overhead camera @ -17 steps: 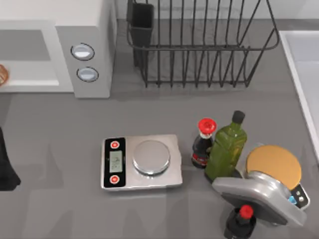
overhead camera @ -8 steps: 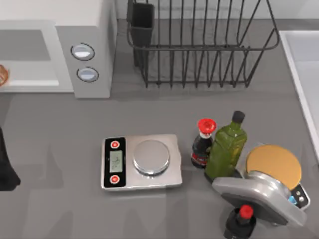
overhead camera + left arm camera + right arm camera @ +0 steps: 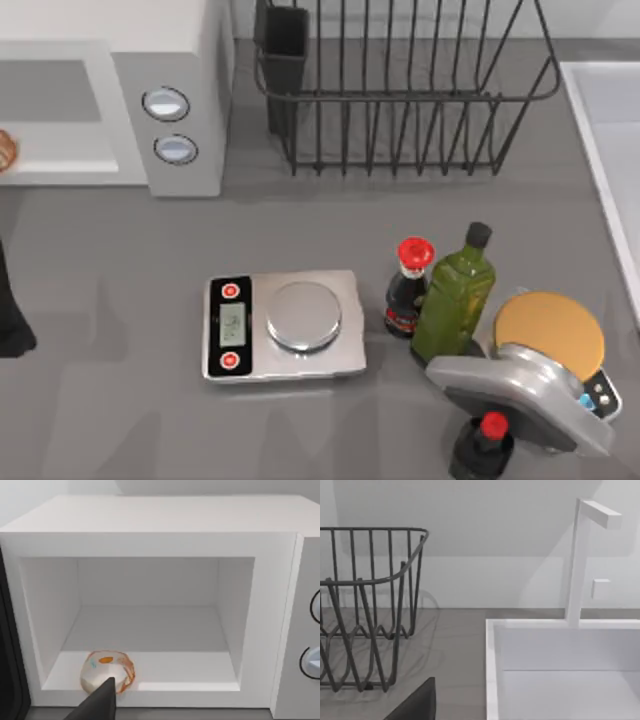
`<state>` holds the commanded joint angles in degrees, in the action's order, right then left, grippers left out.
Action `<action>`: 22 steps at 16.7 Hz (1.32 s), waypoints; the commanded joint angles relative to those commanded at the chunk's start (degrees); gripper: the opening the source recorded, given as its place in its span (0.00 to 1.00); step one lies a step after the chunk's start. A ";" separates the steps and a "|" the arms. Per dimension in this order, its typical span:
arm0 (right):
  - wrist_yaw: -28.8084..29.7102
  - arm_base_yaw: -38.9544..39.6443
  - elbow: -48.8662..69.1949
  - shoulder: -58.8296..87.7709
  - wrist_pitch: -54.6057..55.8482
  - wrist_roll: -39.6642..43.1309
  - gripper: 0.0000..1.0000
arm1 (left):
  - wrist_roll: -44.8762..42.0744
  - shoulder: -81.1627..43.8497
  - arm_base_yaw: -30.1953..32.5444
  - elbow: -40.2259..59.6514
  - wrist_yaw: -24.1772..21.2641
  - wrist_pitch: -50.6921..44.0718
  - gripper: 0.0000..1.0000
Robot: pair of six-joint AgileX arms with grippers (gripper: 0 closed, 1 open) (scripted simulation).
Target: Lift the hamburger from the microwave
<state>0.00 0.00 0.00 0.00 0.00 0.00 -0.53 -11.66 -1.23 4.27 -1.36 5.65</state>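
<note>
Even, soft, bright light falls across the grey table (image 3: 130, 260), with only faint pale shadows beside the kitchen scale (image 3: 284, 326) and bottles. The microwave (image 3: 150, 540) cavity is unevenly lit, shaded at the back and bright along the front of its floor. Behind the dish rack (image 3: 365, 610), a broad diagonal shadow crosses the wall, and the rack's wires cast thin, soft shadows.

hamburger (image 3: 5, 149) cut by top view's left edge; microwave (image 3: 170, 60) cropped too; left tool (image 3: 100, 705) fingers out of frame
</note>
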 joint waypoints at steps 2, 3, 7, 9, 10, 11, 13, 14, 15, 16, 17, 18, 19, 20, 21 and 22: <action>0.00 0.00 0.00 0.00 0.00 0.00 1.00 | -0.36 -7.84 -0.83 2.87 -0.91 3.80 1.00; 0.00 0.00 0.00 0.00 0.00 0.00 1.00 | -0.56 -12.31 -1.30 4.51 -1.43 5.97 1.00; 0.00 0.00 0.00 0.00 0.00 0.00 1.00 | -1.51 -33.14 -3.50 12.14 -3.86 16.06 1.00; 0.00 0.00 0.00 0.00 0.00 0.00 1.00 | -2.04 -44.71 -4.72 16.37 -5.20 21.67 1.00; 0.00 0.00 0.00 0.00 0.00 0.00 1.00 | -2.31 -50.66 -5.35 18.55 -5.90 24.55 1.00; 0.00 0.00 0.00 0.00 0.00 0.00 1.00 | -2.59 -56.66 -5.98 20.75 -6.59 27.46 1.00; 0.00 0.00 0.00 0.00 0.00 0.00 1.00 | -3.13 -68.65 -7.25 25.14 -7.99 33.28 1.00; 0.00 0.00 0.00 0.00 0.00 0.00 1.00 | -3.40 -74.58 -7.87 27.31 -8.68 36.15 1.00; 0.00 0.00 0.00 0.00 0.00 0.00 1.00 | -3.67 -80.41 -8.49 29.44 -9.36 38.97 1.00; 0.00 0.00 0.00 0.00 0.00 0.00 1.00 | -3.93 -86.06 -9.08 31.52 -10.02 41.71 1.00; 0.00 0.00 0.00 0.00 0.00 0.00 1.00 | -4.18 -91.54 -9.66 33.52 -10.65 44.37 1.00; 0.00 0.00 0.00 0.00 0.00 0.00 1.00 | -4.42 -96.79 -10.22 35.44 -11.26 46.91 1.00; 0.00 0.00 0.00 0.00 0.00 0.00 1.00 | -4.65 -101.80 -10.74 37.28 -11.85 49.34 1.00; 0.00 0.00 0.00 0.00 0.00 0.00 1.00 | -4.86 -106.53 -11.24 39.01 -12.40 51.63 1.00; 0.00 0.00 0.00 0.00 0.00 0.00 1.00 | -5.06 -110.90 -11.70 40.61 -12.91 53.75 1.00; 0.00 0.00 0.00 0.00 0.00 0.00 1.00 | -5.24 -114.85 -12.12 42.05 -13.37 55.66 1.00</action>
<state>0.00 0.00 0.00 0.00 0.00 0.00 -5.78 -126.51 -13.35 46.33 -14.72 61.32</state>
